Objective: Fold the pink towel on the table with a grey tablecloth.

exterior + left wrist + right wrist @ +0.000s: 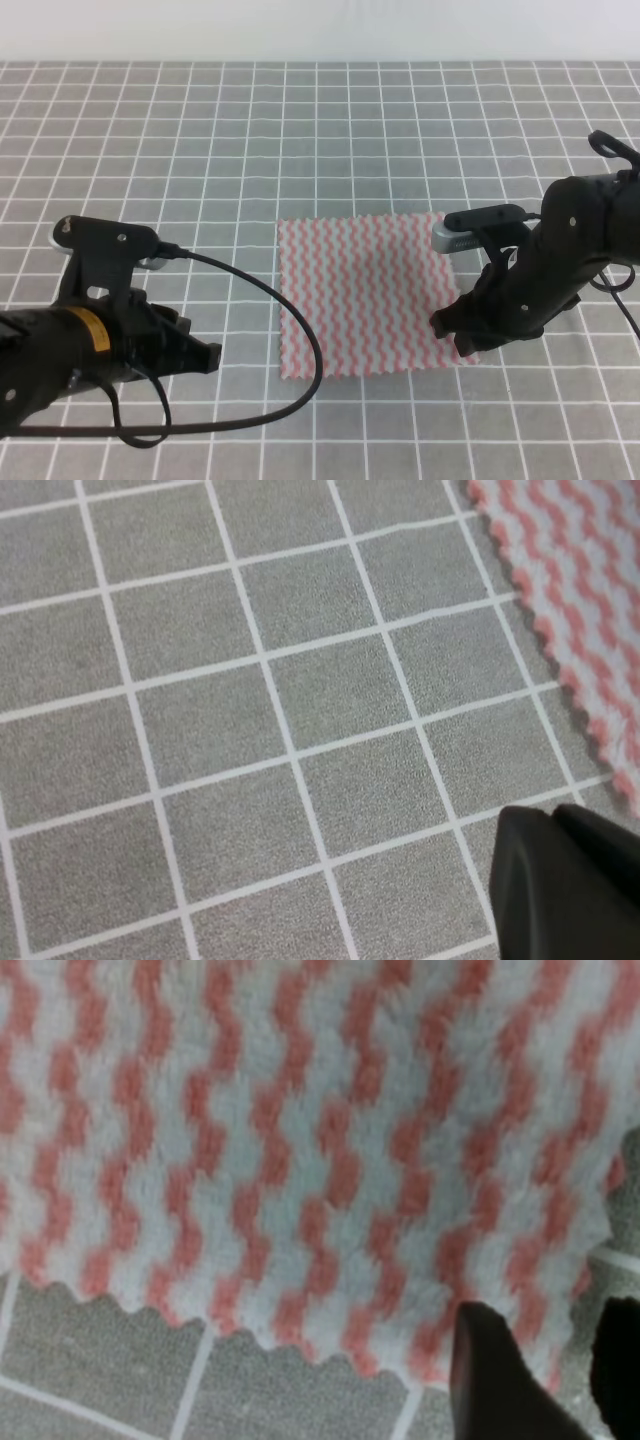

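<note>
The pink towel [370, 295], with pink-and-white zigzag stripes, lies flat and spread out on the table with a grey tablecloth [300, 130]. My right gripper [455, 335] is low over the towel's front right corner. In the right wrist view its two dark fingers [490, 1370] stand a little apart at the towel's pinked edge [300, 1160], with nothing held. My left gripper [205, 355] is over bare cloth, left of the towel's front left corner. In the left wrist view its fingers [560, 880] are pressed together, and the towel's edge [590, 590] shows at the top right.
The grey grid cloth [250, 730] runs in all directions around the towel. A black cable [290, 320] loops from the left arm across the cloth to the towel's front left corner.
</note>
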